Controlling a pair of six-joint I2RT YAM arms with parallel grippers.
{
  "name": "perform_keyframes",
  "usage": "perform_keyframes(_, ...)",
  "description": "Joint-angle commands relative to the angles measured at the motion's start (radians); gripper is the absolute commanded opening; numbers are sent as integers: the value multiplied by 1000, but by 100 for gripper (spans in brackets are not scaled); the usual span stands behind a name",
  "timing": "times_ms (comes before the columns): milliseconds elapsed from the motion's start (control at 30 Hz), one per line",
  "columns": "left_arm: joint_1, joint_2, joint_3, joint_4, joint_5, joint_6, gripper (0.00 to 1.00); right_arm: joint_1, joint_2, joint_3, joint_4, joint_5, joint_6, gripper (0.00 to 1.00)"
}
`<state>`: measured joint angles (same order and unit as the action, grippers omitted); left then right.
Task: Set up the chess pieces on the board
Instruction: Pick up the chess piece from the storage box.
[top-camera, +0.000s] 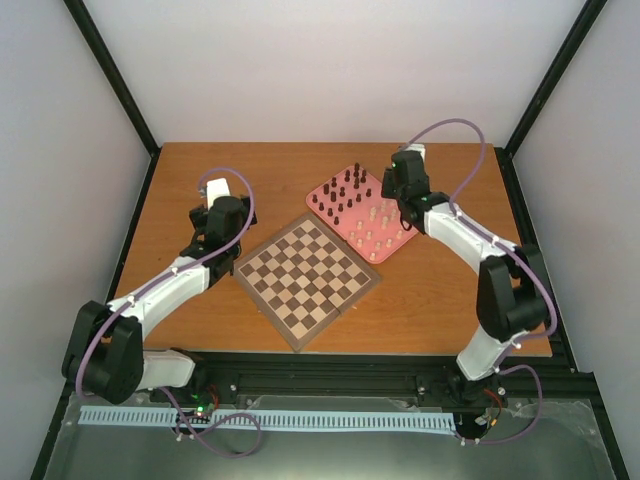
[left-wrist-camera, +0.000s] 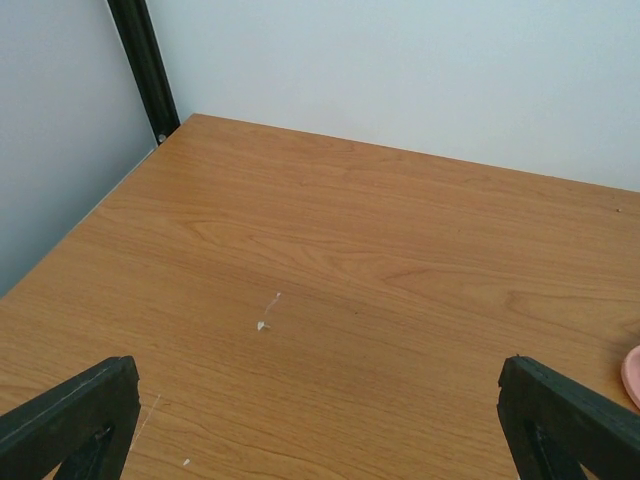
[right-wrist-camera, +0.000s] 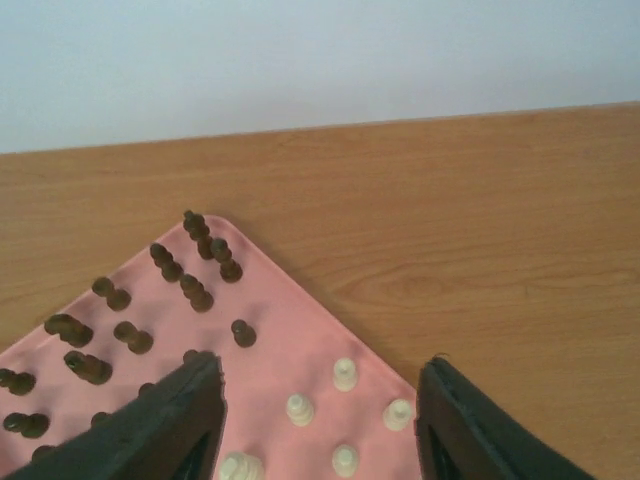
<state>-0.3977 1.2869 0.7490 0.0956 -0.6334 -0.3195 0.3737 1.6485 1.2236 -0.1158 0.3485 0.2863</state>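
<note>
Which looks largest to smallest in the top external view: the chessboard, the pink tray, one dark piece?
1. The board, clearly the largest.
2. The pink tray, smaller, though it lies a little farther from the camera.
3. A dark piece on the tray, tiny beside both.

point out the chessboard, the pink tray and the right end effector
chessboard (top-camera: 308, 280): top external view, its middle squares
pink tray (right-wrist-camera: 290, 345): right wrist view, bare pink surface
right end effector (right-wrist-camera: 320, 368): right wrist view, midway between its fingertips
</note>
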Motion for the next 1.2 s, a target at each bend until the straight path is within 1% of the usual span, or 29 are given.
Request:
perform_keyframes(0,-7,11,49,-18,-40,-10,100,1,107,64,-75,-16,-11,48)
perform_keyframes(100,-8,19,52,-20,-37,-11,100,1,192,129,-136,11,-16,40)
perform_keyframes(133,-8,22,53,-21,-40,-11,100,0,213,148,-154,12,-17,40)
perform_keyframes(367,-8,35,60,-28,-58,-14,100,1,281,170,-185,-5,-16,40)
perform_keyframes(467,-8,43,63,-29,-66,-16,100,1,277,155,-192,-23,-16,37)
perform_keyframes(733,-8,61,72,-33,-79,-18,100,1,221,65,-163,-70,-34,36)
perform_keyframes(800,-8,65,76,-35,-79,-18,100,2,222,55,-163,-85,-36,34)
perform_keyframes(867,-8,71,78,-34,-80,-18,100,3,219,39,-152,-94,-35,28)
perform_keyframes(900,-7,74,79,-36,-83,-18,100,5,206,22,-136,-94,-33,28)
perform_keyframes(1000,-8,80,84,-37,-87,-18,100,5,186,-10,-101,-112,-39,29)
perform_keyframes(1167,-8,78,84,-38,-87,-18,100,8,205,4,-97,-130,-50,33)
